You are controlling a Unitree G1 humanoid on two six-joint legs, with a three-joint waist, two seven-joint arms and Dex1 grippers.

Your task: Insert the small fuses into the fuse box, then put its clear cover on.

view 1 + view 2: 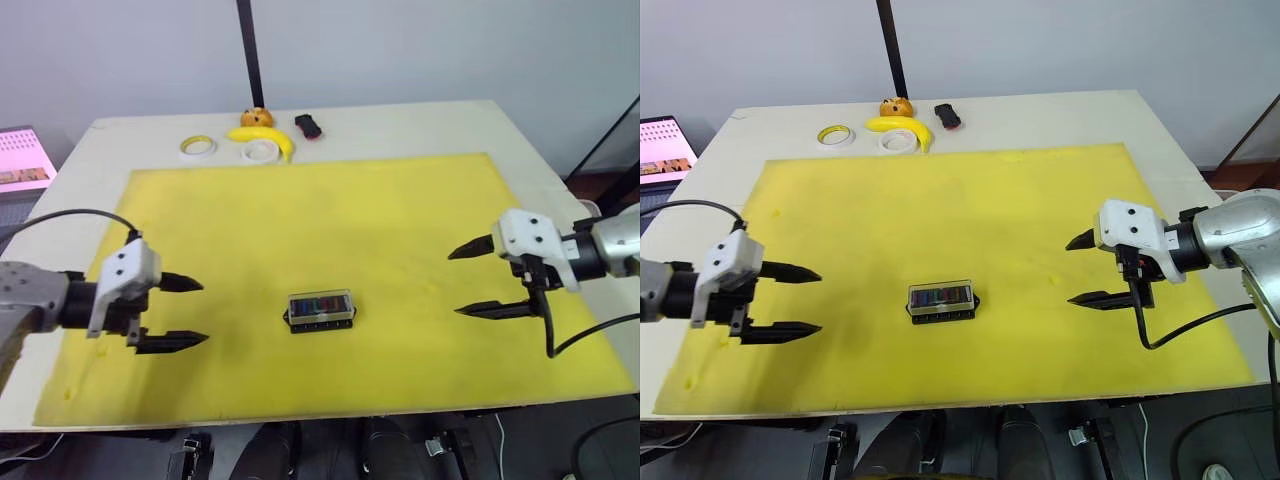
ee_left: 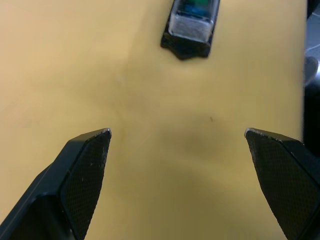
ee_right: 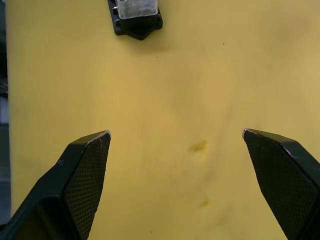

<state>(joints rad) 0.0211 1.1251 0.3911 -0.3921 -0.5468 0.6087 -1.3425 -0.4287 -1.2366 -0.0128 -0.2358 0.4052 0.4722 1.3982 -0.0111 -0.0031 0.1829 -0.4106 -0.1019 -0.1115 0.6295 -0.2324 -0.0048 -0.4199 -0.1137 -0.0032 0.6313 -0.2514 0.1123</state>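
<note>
While both pincers gape, the fuse box (image 1: 321, 309) lies between them.

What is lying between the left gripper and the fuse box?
Nothing: only bare yellow mat separates the left gripper from the fuse box, as the left eye and left wrist views show.
</note>
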